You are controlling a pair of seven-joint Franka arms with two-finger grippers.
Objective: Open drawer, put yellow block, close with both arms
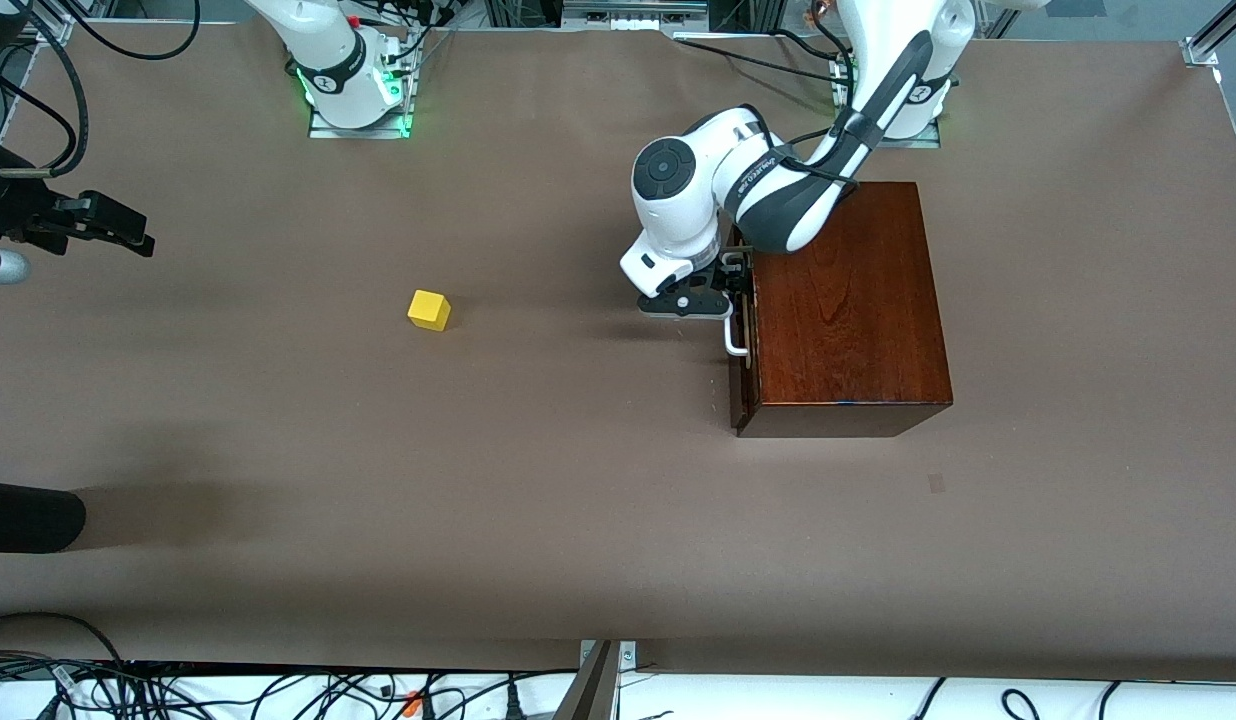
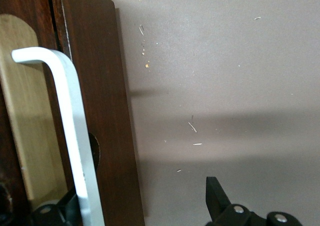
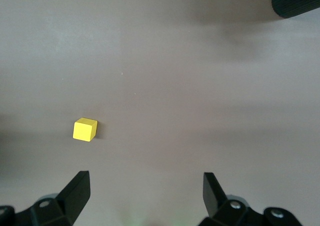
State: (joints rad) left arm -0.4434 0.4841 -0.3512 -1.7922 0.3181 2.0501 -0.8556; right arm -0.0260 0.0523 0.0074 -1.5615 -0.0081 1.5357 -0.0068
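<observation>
Tools first: the left tool (image 1: 735, 287) sits at the drawer (image 1: 742, 340) front of the dark-brown wooden box (image 1: 846, 300), its 2 fingers spread either side of the white bar handle (image 2: 70, 136), 1 finger tucked between handle and drawer face, the other on the outside, not yet clenched. The drawer looks shut or barely cracked. The right tool (image 3: 145, 196) waits with its fingers released, up over the tabletop (image 1: 578, 520) at the right arm's end, looking down on the surface with the yellow block in view.

Judged step: opening the drawer. Next, the left tool needs to clench on the handle and pull straight away from the box.

The yellow block (image 1: 429, 309) lies loose on the tabletop, well apart from the box, toward the right arm's end. Nothing stands in the drawer's path.
</observation>
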